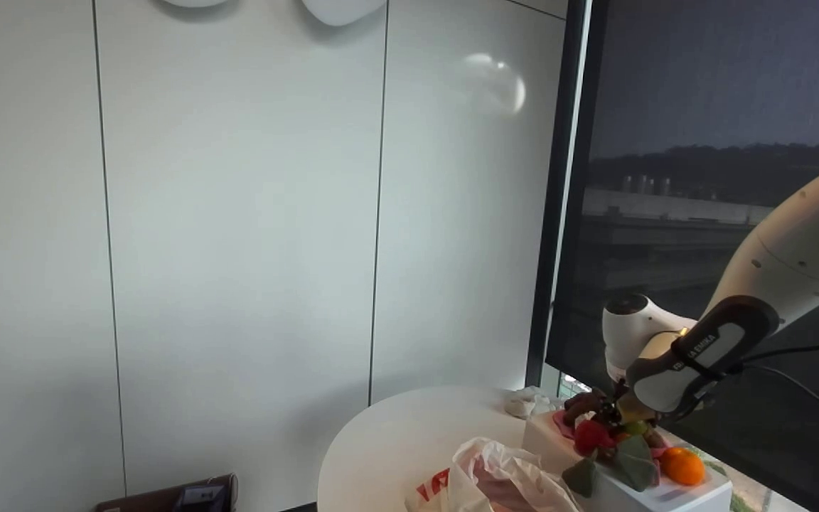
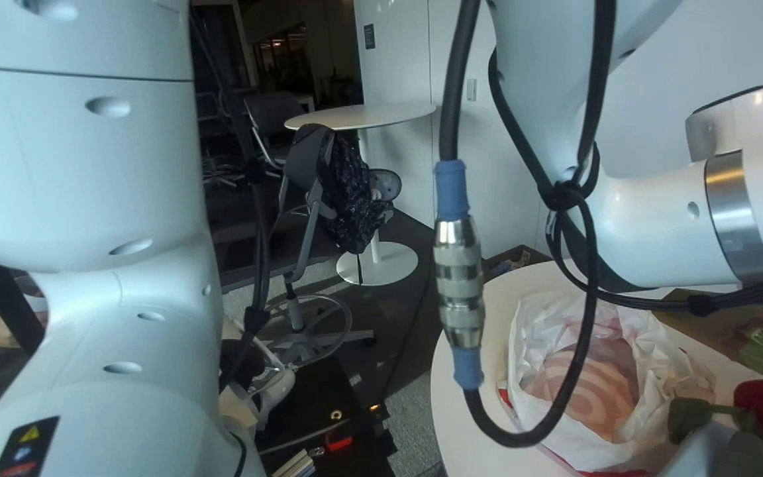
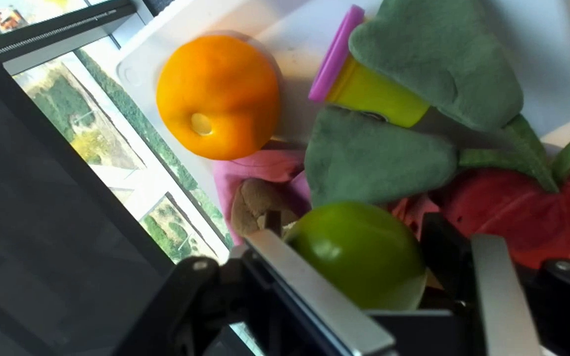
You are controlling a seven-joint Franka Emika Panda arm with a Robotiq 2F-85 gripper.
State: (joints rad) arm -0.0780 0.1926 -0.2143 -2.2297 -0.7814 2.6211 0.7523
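Fruit (image 3: pixel 359 254), green and round, lower center of the wrist view, clasped by the gripper (image 3: pixel 354 227); likely light, firm, slippery, best pinched across its middle.

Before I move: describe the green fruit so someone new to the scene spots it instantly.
Find the dark window, then the white box by it. In the wrist view, look between the fingers over that box. The green fruit there is round and glossy, unlike the matt, cloth-like grey-green leaf beside it; the orange matches its shape but not its colour.
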